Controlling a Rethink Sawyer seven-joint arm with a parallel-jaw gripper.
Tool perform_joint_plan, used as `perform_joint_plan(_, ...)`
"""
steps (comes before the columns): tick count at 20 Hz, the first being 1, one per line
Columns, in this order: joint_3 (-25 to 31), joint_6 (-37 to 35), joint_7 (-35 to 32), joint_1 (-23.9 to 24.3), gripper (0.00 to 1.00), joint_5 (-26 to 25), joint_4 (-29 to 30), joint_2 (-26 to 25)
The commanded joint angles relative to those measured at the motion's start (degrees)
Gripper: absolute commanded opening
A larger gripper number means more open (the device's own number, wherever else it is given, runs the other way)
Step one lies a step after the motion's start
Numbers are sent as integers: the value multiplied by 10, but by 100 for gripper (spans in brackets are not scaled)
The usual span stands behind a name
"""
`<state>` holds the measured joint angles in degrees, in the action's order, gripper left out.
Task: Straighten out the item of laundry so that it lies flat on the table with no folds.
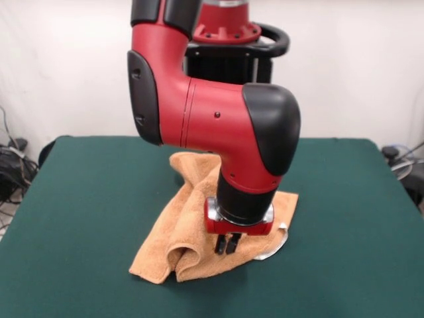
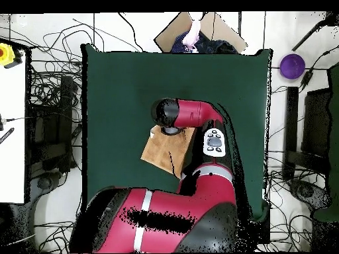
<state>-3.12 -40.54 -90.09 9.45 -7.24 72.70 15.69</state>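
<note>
- One bench [image 1: 79, 199]: dark green, carrying everything below, and far bigger than the cloth on it.
- One arm of mine [image 1: 212, 119]: red and black, coming down over the towel; seen from overhead it covers much of that cloth.
- One towel [image 1: 192, 232]: orange-tan terry, lying around the middle of the bench. It is not flat. One thick rolled fold runs down its front part and ends at the front edge, and the cloth behind that fold is bunched and raised toward the arm.
- One tool [image 1: 227, 244]: two short black fingers [image 1: 219, 244] hanging together with almost no gap, tips right at the towel's surface just beside the fold. I cannot tell if any cloth is pinched between them.
- One pale patch [image 1: 275, 248]: at the towel's edge beside the tool.
</note>
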Motion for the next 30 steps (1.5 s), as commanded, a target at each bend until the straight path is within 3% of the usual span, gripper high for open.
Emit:
perform_joint_plan(1, 4, -25, -110, -15, 0, 16, -18, -8)
perform_joint_plan(30, -9, -15, -118, -21, 0, 19, -5, -3)
